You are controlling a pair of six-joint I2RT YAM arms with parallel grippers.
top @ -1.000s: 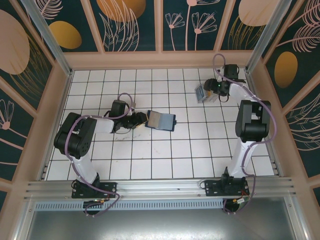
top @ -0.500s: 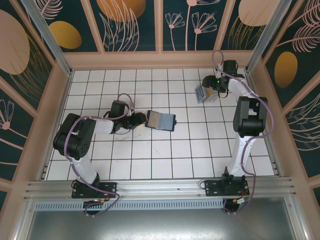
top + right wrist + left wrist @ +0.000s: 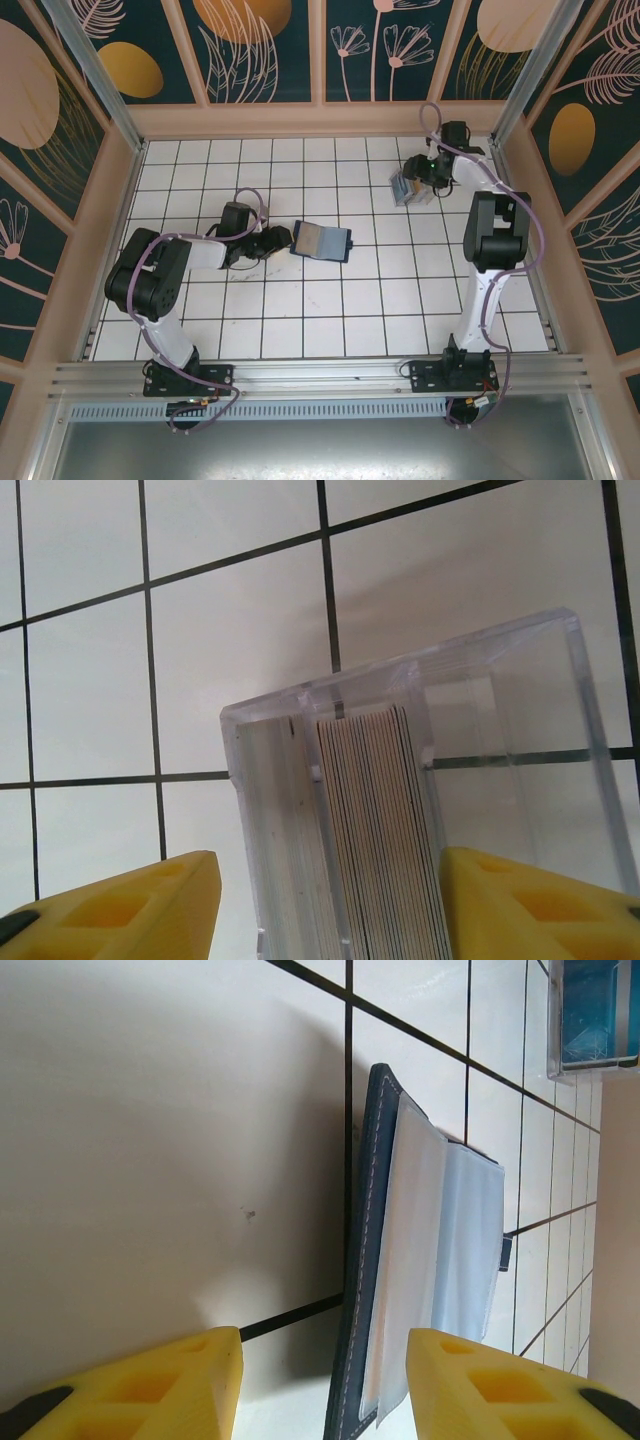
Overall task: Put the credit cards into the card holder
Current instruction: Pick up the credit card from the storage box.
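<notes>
The right gripper (image 3: 325,910) is hovering at the far right corner of the table (image 3: 300,320), jaws standing apart and gripping nothing. The credit cards (image 3: 375,820) are sitting straight ahead of it, in line with the gap between its yellow fingers (image 3: 110,900). They're standing on edge as a tight grey stack, flat faces turned toward the pads, so I'd say a pinch would be closing across their thickness. A clear, glossy hard-plastic rack (image 3: 520,710) is boxing them in.

Well apart, mid-table, the card holder (image 3: 430,1260) is lying open, with a dark navy stitched cover and a smooth pale grey-blue lining. Its long edge is running away from the left gripper (image 3: 322,1385), whose jaws are standing apart, straddling the near end without visibly clamping it. So the right arm is nearer the cards and the left is nearer the holder.
</notes>
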